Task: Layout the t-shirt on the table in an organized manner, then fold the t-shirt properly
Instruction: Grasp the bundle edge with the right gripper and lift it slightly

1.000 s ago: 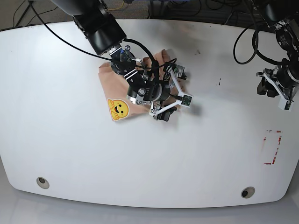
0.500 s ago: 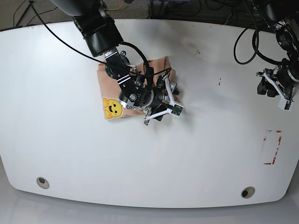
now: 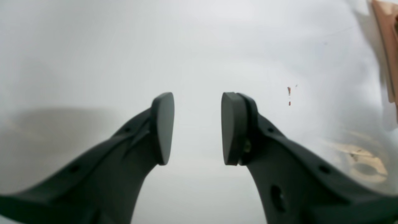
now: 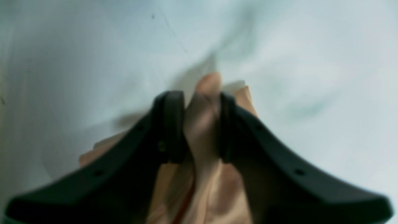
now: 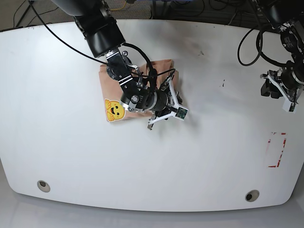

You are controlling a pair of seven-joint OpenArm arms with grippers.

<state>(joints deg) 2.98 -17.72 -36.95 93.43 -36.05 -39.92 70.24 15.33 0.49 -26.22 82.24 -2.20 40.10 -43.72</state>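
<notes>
The peach t-shirt [image 5: 107, 76] lies bunched on the white table [image 5: 213, 156] left of centre, its yellow bear print [image 5: 114, 109] facing up at the lower left. My right gripper [image 5: 164, 108] sits on the shirt's right side. In the right wrist view the right gripper [image 4: 202, 102] is shut on a raised fold of the t-shirt [image 4: 217, 193]. My left gripper [image 5: 274, 89] hovers near the table's right edge, far from the shirt. In the left wrist view the left gripper [image 3: 197, 127] stands open with only bare table between its pads.
A red-marked rectangle [image 5: 277, 149] is on the table at the right, below the left arm. Two grommet holes [image 5: 43, 185] [image 5: 251, 195] sit near the front edge. Black cables run from the right arm across the back left.
The right gripper's jaws have closed from wide open onto a fold of the shirt. The gripper and the bear print shifted slightly left. The left arm has stayed still.
</notes>
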